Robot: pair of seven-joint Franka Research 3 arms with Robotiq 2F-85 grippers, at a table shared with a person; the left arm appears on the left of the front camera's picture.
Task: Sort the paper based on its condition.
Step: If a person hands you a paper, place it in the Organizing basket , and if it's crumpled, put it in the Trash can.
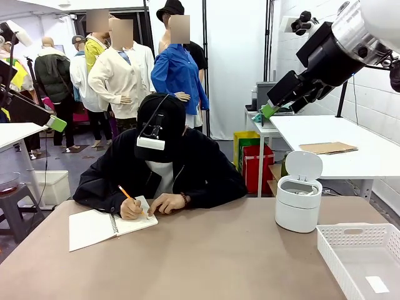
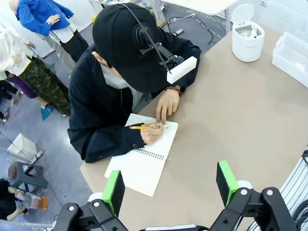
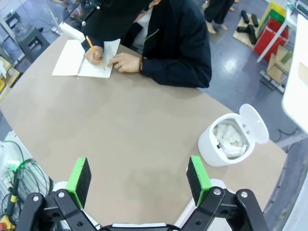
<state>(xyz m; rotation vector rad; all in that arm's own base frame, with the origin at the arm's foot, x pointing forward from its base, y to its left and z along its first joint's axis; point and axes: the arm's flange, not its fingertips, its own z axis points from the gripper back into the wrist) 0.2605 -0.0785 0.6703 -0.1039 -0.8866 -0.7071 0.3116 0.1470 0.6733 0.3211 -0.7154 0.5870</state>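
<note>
Robotics lab, white robot arm, tan worktable

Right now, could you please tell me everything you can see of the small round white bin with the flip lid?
The small round white bin looks like smooth plastic, a squat cylinder with a seam around its middle. Its hinged lid stands flipped up. Inside lie crumpled white paper wads. It stands upright on the tan table, on the robot's right, apart from the white slotted basket beside it. Nothing else touches it.
</note>
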